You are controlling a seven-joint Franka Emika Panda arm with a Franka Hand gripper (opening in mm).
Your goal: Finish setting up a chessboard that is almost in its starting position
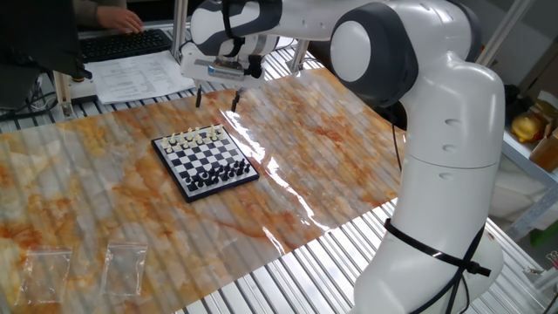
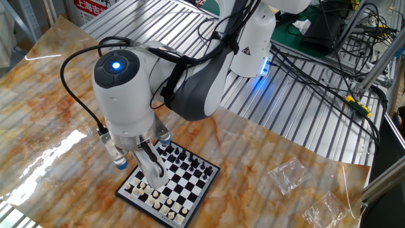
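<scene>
The chessboard (image 1: 206, 161) is a small checkered board with a dark border, lying on the marbled sheet. Tiny white pieces line its far edge and black pieces line its near right edge. It also shows in the other fixed view (image 2: 169, 185), partly hidden by the arm's hand. My gripper (image 1: 216, 98) hangs above the sheet just beyond the board's white side. Its two dark fingers point down, spread apart, with nothing between them.
Two clear plastic bags (image 1: 126, 263) lie at the sheet's front left. A keyboard (image 1: 122, 42) with a person's hand (image 1: 113, 16) on it and papers (image 1: 131, 77) sit behind the board. The arm's large white body (image 1: 436, 157) stands at the right. Cables (image 2: 316, 63) run over the slatted table.
</scene>
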